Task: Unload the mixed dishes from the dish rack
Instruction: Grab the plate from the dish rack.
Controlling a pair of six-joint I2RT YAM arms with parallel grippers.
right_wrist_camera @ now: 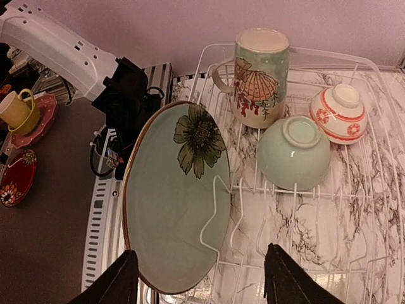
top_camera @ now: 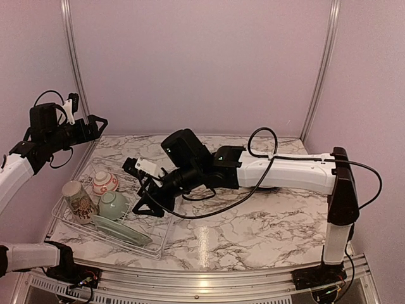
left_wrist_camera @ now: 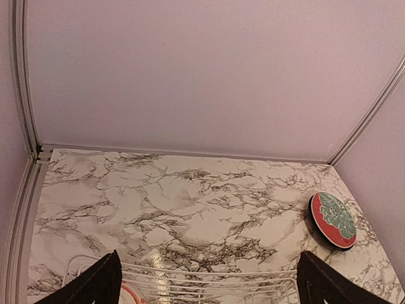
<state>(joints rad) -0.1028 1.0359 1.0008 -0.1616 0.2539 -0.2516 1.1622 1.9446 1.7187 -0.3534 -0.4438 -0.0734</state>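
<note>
Where the dish rack (right_wrist_camera: 316, 240) sits at the near left corner of the desk (top_camera: 266, 215), four pieces are in it. A pale green plate (right_wrist_camera: 177, 196) with a dark flower mark leans on edge against the wires at the rack's near end. A printed mug (right_wrist_camera: 261, 76) stands on end by the outer rim, with its handle turned toward the plate's side. Just beside the mug, a pale green bowl (right_wrist_camera: 293, 152) lies mouth down with its foot ring up. A small red-and-white bowl (right_wrist_camera: 338, 114), also mouth down, rests close behind it.

The right hand (right_wrist_camera: 201, 253) hangs over the rack with its fingers spread wide. It grips nothing. One finger is over the plate's rim and the other over bare wire. Its arm reaches across the desk from the right.

The left hand (top_camera: 100, 120) is raised high by the left wall post, well apart from the dishes. Its fingers are parted and empty, and its camera looks down over the rack's far rim.

Near the far right corner of the desk lies a round red-and-green plate (left_wrist_camera: 333, 220). Off the desk, beyond the left arm's base, a yellow cup (right_wrist_camera: 16, 107) sits on a red saucer (right_wrist_camera: 41, 117).
</note>
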